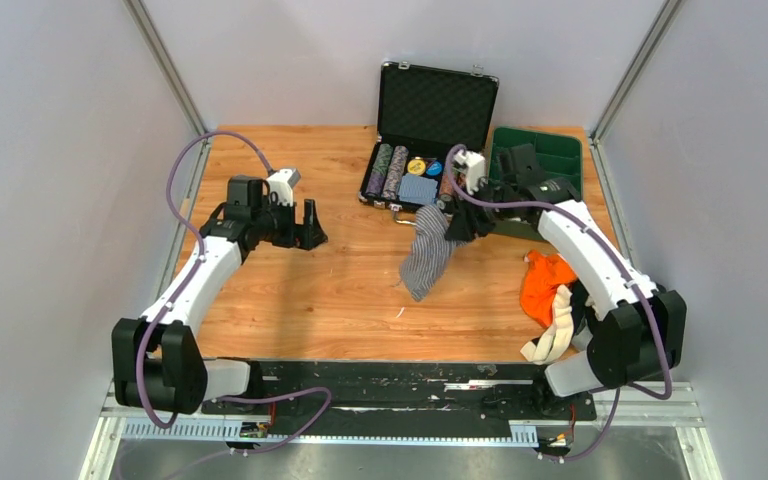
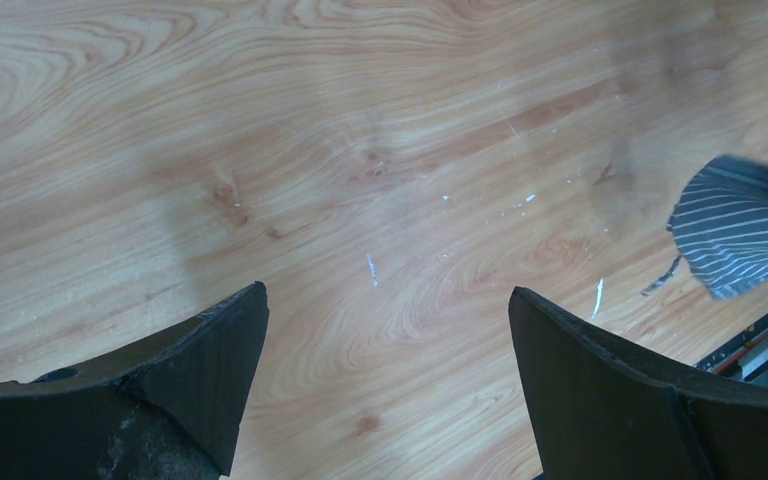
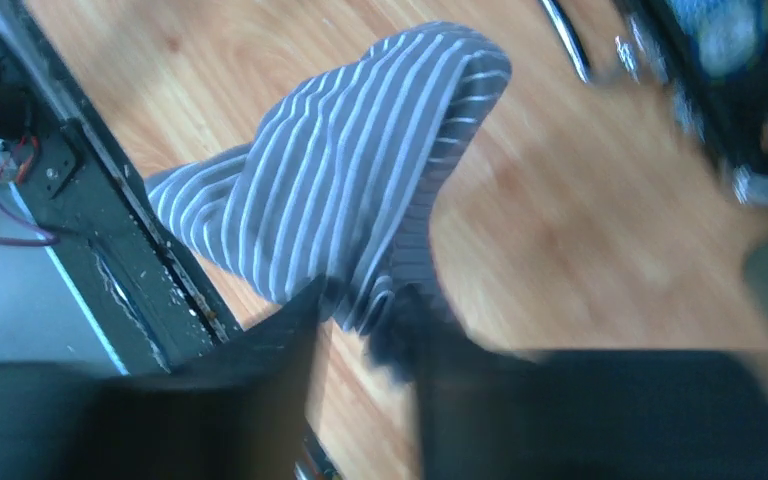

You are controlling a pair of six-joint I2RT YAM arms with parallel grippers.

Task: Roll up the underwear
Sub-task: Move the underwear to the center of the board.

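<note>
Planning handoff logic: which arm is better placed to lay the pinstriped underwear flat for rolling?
Right. The right gripper is shut on the pinstriped underwear, which hangs from it over the table. The left gripper is open over bare wood, off to the side.

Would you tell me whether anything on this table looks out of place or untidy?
An open case of poker chips sits at the back, unrelated to clothing. Beside the right arm, orange underwear and a beige piece lie crumpled.
</note>
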